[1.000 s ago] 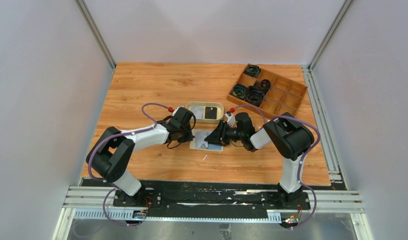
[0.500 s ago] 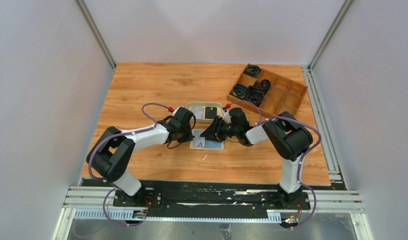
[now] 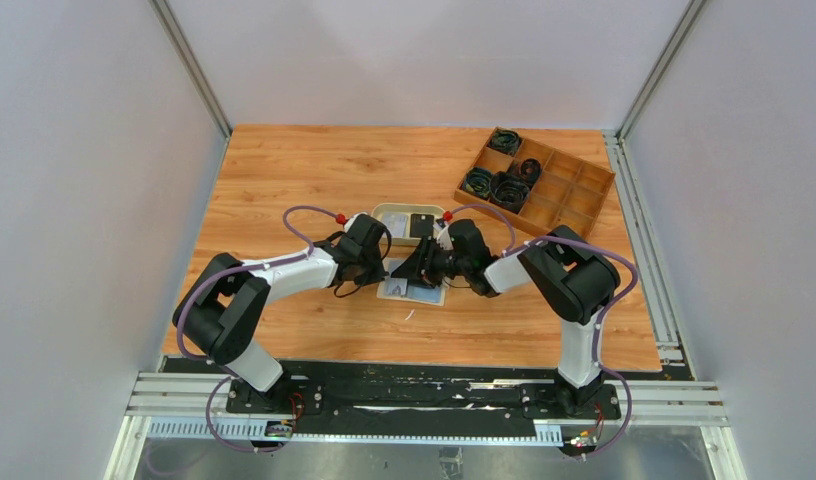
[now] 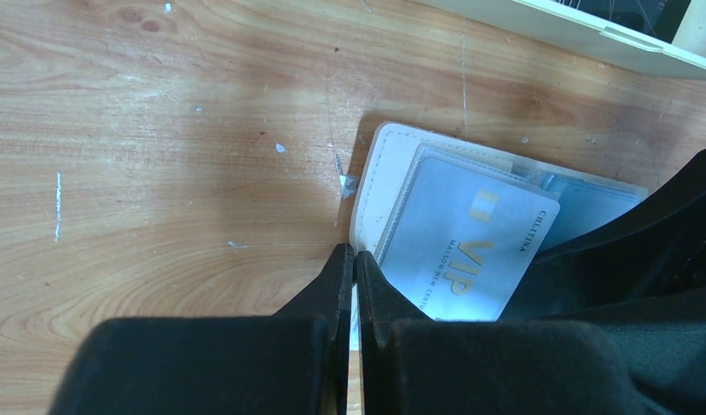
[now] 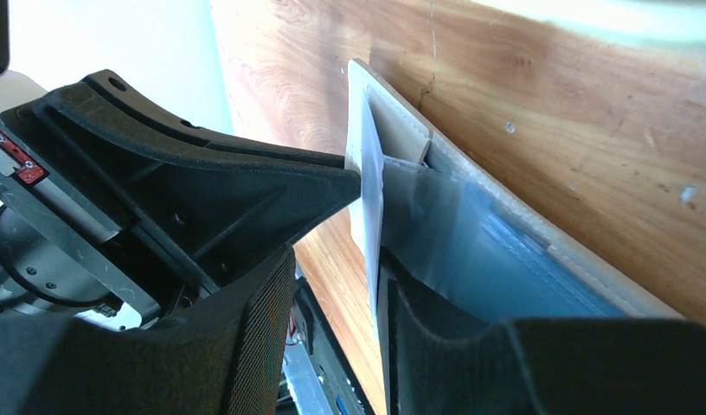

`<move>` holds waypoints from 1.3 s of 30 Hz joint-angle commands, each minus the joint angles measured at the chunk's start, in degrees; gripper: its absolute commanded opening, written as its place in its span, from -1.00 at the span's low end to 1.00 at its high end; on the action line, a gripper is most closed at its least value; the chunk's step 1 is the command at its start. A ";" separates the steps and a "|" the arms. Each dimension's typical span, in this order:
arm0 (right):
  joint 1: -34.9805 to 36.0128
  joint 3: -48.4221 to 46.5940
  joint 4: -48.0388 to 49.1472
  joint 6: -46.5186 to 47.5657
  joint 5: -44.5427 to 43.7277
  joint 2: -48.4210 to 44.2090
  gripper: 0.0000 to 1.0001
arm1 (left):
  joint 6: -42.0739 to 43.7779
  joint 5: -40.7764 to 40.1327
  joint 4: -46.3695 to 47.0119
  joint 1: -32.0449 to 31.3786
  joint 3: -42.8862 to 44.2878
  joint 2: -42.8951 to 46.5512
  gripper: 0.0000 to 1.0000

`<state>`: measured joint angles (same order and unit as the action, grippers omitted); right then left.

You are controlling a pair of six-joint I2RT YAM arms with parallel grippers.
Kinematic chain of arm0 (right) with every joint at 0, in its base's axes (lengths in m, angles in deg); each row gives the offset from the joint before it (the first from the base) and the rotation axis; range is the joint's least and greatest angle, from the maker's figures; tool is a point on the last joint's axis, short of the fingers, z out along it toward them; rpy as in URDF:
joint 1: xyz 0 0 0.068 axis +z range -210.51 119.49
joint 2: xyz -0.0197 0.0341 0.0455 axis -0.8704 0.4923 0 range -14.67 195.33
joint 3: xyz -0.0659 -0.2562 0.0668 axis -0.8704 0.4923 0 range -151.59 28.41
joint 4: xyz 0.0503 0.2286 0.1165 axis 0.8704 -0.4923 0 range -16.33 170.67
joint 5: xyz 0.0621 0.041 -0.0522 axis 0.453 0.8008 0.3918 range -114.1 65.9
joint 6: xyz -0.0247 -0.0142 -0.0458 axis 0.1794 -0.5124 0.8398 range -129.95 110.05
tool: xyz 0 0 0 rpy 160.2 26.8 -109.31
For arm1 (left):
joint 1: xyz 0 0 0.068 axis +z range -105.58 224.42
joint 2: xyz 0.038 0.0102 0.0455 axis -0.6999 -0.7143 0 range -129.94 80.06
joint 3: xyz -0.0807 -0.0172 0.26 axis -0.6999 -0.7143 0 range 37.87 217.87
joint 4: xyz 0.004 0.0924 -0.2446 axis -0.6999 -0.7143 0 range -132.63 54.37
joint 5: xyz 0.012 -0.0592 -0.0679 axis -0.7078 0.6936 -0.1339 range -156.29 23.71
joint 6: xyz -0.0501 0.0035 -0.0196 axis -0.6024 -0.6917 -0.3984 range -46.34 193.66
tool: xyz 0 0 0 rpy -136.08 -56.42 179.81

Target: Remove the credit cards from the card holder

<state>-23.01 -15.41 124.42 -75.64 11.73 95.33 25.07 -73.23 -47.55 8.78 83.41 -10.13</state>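
One small cream bifold card holder point(image 4: 377, 177) is laid open on the wooden table point(image 3: 284, 170), near its middle, between the two arms. One pale blue plastic card point(image 4: 460, 235) with gold VIP lettering is seen on the holder's left leaf, partly out of its pocket. The left gripper point(image 4: 354, 259) is shut tight on the holder's left edge. The right gripper point(image 5: 336, 285) is held with its jaws apart, the card's thin edge standing between them against one finger. One rectangular beige dish point(image 3: 384, 212) is found just beyond the holder's far edge. One brown wooden compartment tray point(image 3: 594, 190) is placed well apart at the far right corner. Bare wood is shown to the left and far side.
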 commanded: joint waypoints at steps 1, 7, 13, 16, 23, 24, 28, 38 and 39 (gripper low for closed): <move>0.68 0.85 2.59 -1.28 -0.30 -1.01 -0.15 | 0.17 -1.06 -0.43 0.29 -0.36 -0.24 -1.00; -0.92 2.65 0.99 -0.04 -0.05 -3.98 -0.17 | 0.43 -1.01 -0.72 0.37 0.28 -0.67 -1.00; -2.40 5.17 0.81 1.10 0.46 -5.38 -0.20 | 0.61 -1.06 -0.81 0.39 0.65 -0.87 -1.00; -2.91 6.36 0.75 1.77 0.40 -5.28 -0.22 | 0.77 -1.12 -0.97 0.39 0.70 -0.77 -1.00; -3.91 9.56 1.45 3.17 0.49 -5.17 -0.36 | 0.96 -1.06 -1.19 0.35 0.78 -0.86 -1.00; -4.00 10.17 1.35 3.44 0.39 -5.33 -0.39 | 0.96 -1.06 -1.19 0.39 0.85 -0.93 -1.00; -4.22 11.11 2.34 3.61 0.03 -5.08 -0.70 | 1.03 -0.78 -1.02 0.38 0.87 -1.27 -1.00; -4.19 8.83 1.77 3.00 -0.16 -3.52 -0.46 | 1.23 -0.61 -1.32 0.34 0.81 -1.26 -1.00; -4.24 8.64 1.30 3.31 -0.22 -3.48 -0.45 | 1.23 -0.51 -1.20 0.34 0.78 -1.30 -1.00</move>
<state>-26.57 -5.64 127.15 -73.37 11.88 91.28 25.50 -73.01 -47.77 9.04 83.63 -10.24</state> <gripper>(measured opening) 0.265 0.019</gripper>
